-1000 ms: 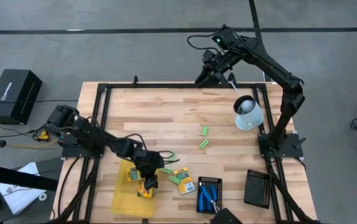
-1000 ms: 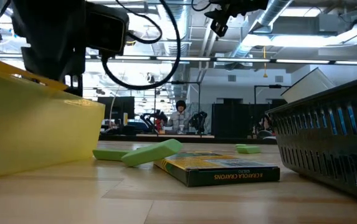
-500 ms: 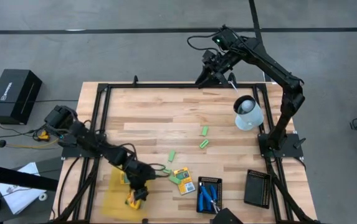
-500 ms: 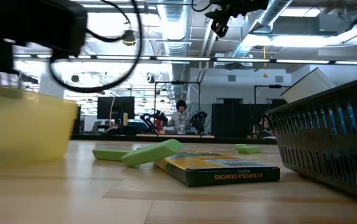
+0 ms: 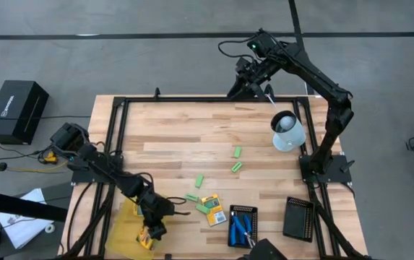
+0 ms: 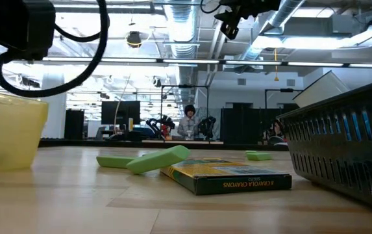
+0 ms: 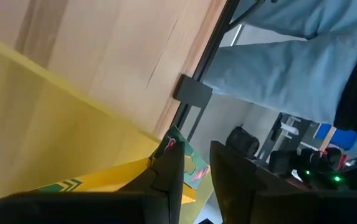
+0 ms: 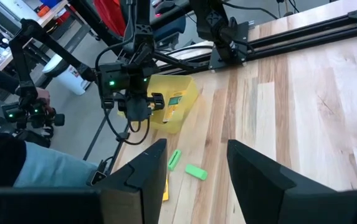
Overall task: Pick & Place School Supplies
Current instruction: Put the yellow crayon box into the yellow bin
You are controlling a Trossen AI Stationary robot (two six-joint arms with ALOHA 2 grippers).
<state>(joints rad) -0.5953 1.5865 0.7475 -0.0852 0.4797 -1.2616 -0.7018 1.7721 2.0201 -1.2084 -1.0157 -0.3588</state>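
My left gripper (image 5: 149, 232) is shut on a yellow-orange pack (image 5: 146, 237) with green print, low over the near part of the translucent yellow tray (image 5: 123, 225) at the table's near left. A second pack (image 8: 175, 99) stands inside that tray. Another pack (image 5: 212, 209) lies flat on the wood, with green blocks (image 5: 194, 198) beside it and more green blocks (image 5: 236, 167) toward the middle. Blue-handled scissors (image 5: 241, 225) lie in a black ribbed tray. My right gripper (image 5: 234, 92) hangs open, high over the far edge, with nothing between its fingers. My left gripper pinches one end of the pack (image 7: 183, 163) between its two fingers, coming at it slanting downward from the far left. The rest of the pack (image 7: 72, 184) reaches out over the tray's yellow wall. I cannot tell whether the fingers also touch the tray.
A second black ribbed tray (image 5: 298, 217) stands at the near right. A pale round cup-like object (image 5: 287, 131) sits by the right arm. A black frame (image 5: 120, 108) runs round the tabletop. A person's light blue trouser legs show beyond the near left edge.
My left gripper has gone toward the table's left and near edges, sinking a little and rolling, still shut on the pack. The yellow tray has slid along the table toward the left edge with it.
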